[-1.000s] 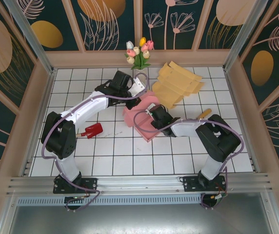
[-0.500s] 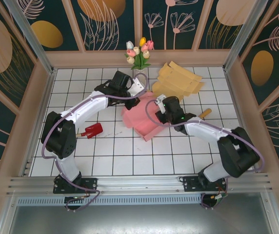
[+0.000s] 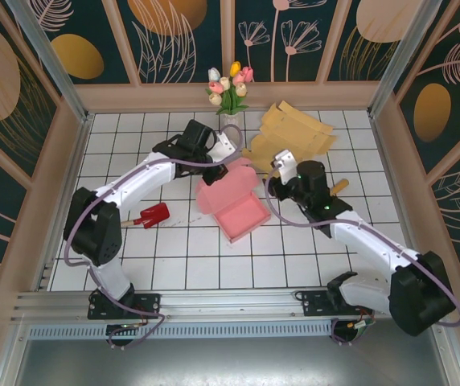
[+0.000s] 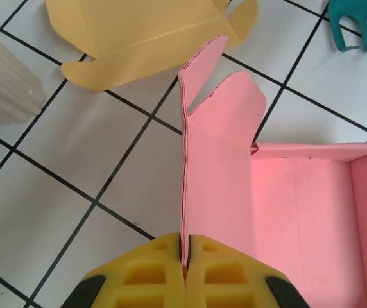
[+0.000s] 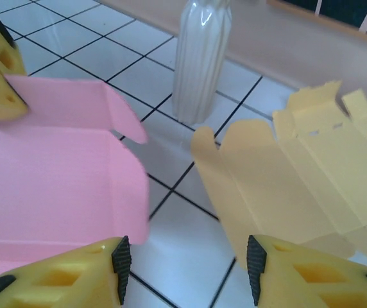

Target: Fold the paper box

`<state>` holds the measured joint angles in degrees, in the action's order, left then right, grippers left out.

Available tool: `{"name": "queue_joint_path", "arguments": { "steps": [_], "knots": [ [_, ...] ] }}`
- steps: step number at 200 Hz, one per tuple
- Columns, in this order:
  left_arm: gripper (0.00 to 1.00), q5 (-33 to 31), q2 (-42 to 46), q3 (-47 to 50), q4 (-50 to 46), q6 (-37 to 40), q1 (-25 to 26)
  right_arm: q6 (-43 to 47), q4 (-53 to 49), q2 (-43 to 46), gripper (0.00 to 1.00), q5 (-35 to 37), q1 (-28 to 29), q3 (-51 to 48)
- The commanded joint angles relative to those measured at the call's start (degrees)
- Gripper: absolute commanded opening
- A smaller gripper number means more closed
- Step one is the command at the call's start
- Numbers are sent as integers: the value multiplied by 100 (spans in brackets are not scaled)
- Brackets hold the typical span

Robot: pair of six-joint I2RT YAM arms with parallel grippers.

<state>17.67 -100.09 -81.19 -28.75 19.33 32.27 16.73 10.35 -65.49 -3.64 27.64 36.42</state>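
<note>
The pink paper box (image 3: 238, 213) sits mid-table as an open tray, its lid panel (image 3: 223, 183) standing up at the far-left side. My left gripper (image 3: 216, 168) is shut on that lid's edge; in the left wrist view the yellow fingertips (image 4: 185, 260) pinch the thin pink lid panel (image 4: 219, 173), with the tray (image 4: 312, 212) to the right. My right gripper (image 3: 277, 167) hovers just right of the box, open, with nothing between its fingers (image 5: 120, 263). The right wrist view has the pink lid (image 5: 61, 173) at left, the gripper (image 5: 187, 273) over bare tile.
A flat tan box blank (image 3: 294, 137) lies at the back right, close ahead of the right gripper (image 5: 299, 173). A white vase (image 3: 230, 122) of tulips stands at the back. A red-headed tool (image 3: 151, 215) lies left of the box; a wooden stick (image 3: 338, 186) lies right.
The right arm has pulled out of the pink box and swung right and back, its gripper now free. The box has shifted slightly toward the front, tray open. The left gripper keeps hold of the lid.
</note>
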Motion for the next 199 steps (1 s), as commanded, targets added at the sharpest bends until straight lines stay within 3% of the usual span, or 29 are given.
{"name": "queue_joint_path", "arguments": {
  "steps": [1,23,65,199],
  "knots": [
    [0,222,585,175,36,242,44,983,1175,153,53,-1048,-492,-475],
    [0,382,809,306,80,313,67,1651,1207,-49,52,-1957,-960,-495],
    [0,544,1044,552,218,672,95,1987,568,-836,51,-2534,-1230,238],
    [0,922,1163,710,353,903,208,2561,12,-1917,50,-3648,-516,1192]
  ]
}}
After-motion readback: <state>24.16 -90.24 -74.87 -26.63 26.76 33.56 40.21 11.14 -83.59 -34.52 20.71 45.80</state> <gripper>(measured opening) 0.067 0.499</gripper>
